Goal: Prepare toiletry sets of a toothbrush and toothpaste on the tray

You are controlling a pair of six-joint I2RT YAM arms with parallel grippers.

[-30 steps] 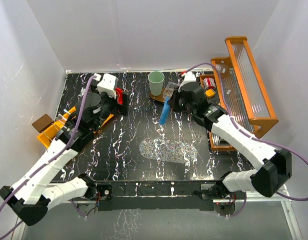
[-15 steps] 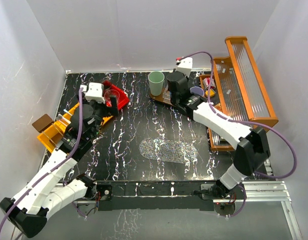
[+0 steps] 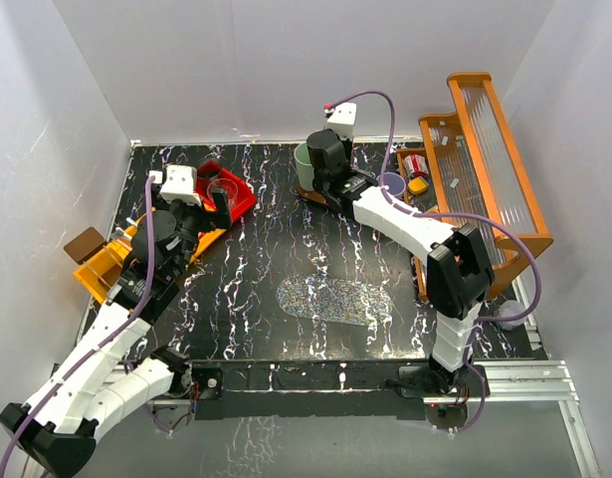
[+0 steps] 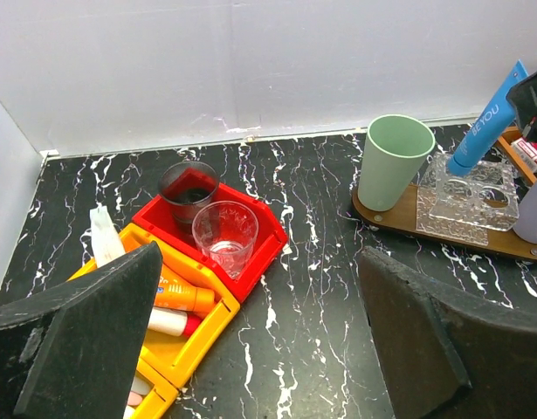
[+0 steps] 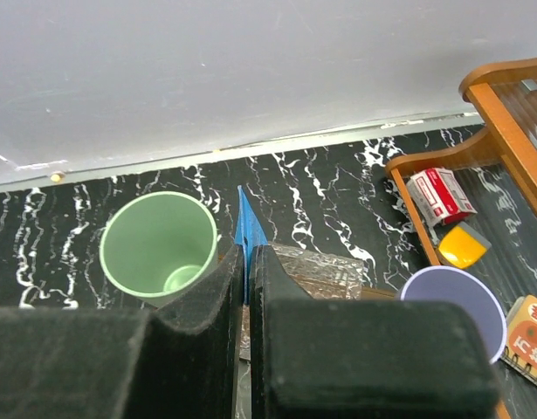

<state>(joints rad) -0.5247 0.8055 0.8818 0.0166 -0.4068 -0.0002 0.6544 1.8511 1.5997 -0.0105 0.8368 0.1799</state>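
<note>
Top view: left end effector point(image 3: 218, 195) sits over the red bin point(image 3: 244, 189), w/ a yellow bin point(image 3: 104, 267) behind it toward the arm's base. Right end effector point(image 3: 323, 179) is far back on the tabletop point(image 3: 286, 249), green cup point(image 3: 306, 159) just to its left, lilac cup point(image 3: 392, 184) to its right, orange rack point(image 3: 495, 169) further right; the shiny oval mat point(image 3: 333, 299) lies well apart, nearer the bases. Left wrist view: left end effector point(image 4: 259, 262) has its pads point(image 4: 85, 340) spread wide w/ nothing between them. Straight ahead is the red bin point(image 4: 268, 240) w/ a clear glass point(image 4: 224, 236) and a dark cup point(image 4: 189, 188) upright in it; an orange tube point(image 4: 185, 297) lies in the yellow bin point(image 4: 211, 327) near the left pad. Ahead-right is the wooden tray point(image 4: 399, 223) carrying the green cup point(image 4: 392, 161) and a clear holder point(image 4: 473, 196); the blue tube point(image 4: 486, 122) stands tilted, lower end meeting the holder's top, upper end in the right end effector point(image 4: 530, 92). Can't tell if it's in a hole. Right wrist view: right end effector point(image 5: 247, 262) is pressed together, pinching the blue tube point(image 5: 248, 229), tip poking out beyond the pads. Green cup point(image 5: 159, 244) is just left, clear of the left pad; clear holder point(image 5: 316, 269) just right; lilac cup point(image 5: 451, 305) further right, beside the rack's red-white box point(image 5: 441, 194).
</note>
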